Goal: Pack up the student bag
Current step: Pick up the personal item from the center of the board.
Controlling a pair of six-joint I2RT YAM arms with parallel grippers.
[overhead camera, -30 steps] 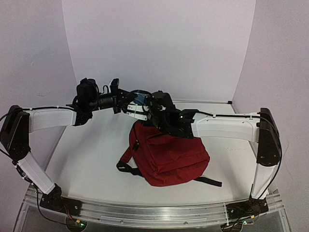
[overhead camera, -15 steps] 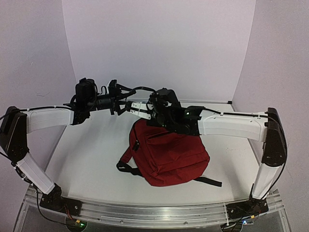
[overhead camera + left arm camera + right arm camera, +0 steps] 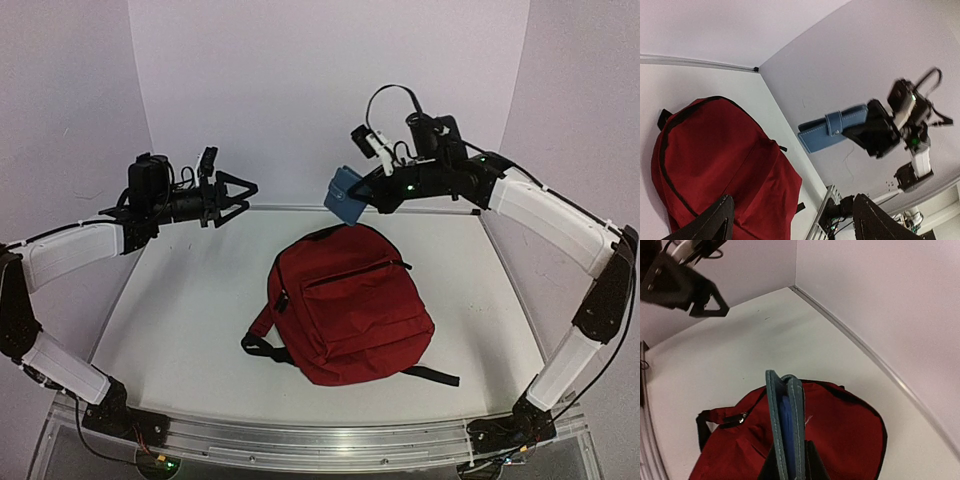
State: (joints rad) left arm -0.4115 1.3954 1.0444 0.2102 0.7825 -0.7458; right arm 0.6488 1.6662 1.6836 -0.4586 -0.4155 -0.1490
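White table (image 3: 180, 320) bears student bag (image 3: 350, 310), cropped in both wrist views.

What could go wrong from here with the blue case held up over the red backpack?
The blue case is pinched at one end by the right fingers, most of it sticking out free, so it might slip. The backpack lies flat with no opening showing, so the case may land on fabric, not inside. The left fingers are open and away from the bag, so it might shift if pushed.
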